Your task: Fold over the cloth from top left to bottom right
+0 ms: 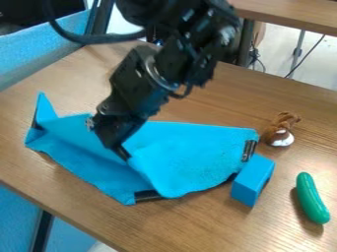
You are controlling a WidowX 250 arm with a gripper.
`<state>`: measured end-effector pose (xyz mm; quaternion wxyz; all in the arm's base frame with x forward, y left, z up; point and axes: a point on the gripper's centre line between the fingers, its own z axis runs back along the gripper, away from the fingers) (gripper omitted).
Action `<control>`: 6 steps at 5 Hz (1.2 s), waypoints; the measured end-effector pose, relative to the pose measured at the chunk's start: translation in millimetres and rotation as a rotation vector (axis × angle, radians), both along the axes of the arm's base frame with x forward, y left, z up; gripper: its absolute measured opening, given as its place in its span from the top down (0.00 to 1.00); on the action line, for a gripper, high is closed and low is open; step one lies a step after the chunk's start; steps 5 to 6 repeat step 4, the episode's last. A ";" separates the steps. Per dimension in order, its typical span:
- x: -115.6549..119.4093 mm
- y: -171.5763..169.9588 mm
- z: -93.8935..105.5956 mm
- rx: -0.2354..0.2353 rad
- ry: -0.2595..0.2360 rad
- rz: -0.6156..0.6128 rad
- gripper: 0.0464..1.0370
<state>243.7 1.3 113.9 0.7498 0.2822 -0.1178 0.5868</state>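
I judge I'm at the fold itself, with the far-left corner of the cloth [194, 155] yet to be laid across. The cloth sprawls over the left and middle of the worktop [197, 226], the pincer [123, 153] down at the crease in its middle. I can't tell whether the pincer is spread or pressed together, nor whether it has any cloth in its grip.

If I do have a hold, the next move calls for a low lift and a sweep toward the worktop's near-right corner, then a gentle release. If not, I'd want a grip up by the far-left peak first. The block [253, 181] sits right by the cloth's right end, so a long sweep could drag it along.

The cloth is soft, matte and bright blue, thin enough to bunch, I'd guess, yet stiff enough to stand in a pointed peak at its left. A rounded flap bulges in front, and short dark strips [249, 150] show at its borders. The block is hard-edged and blue too. Beyond it toward the right edge lie a smooth, curved green cucumber [312, 199] and a fuzzy brown-and-white toy [282, 130]. The worktop is brown with a streaky wood grain.
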 end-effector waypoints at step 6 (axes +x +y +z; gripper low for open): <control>13.2 43.6 35.9 0.240 0.031 -0.004 0.04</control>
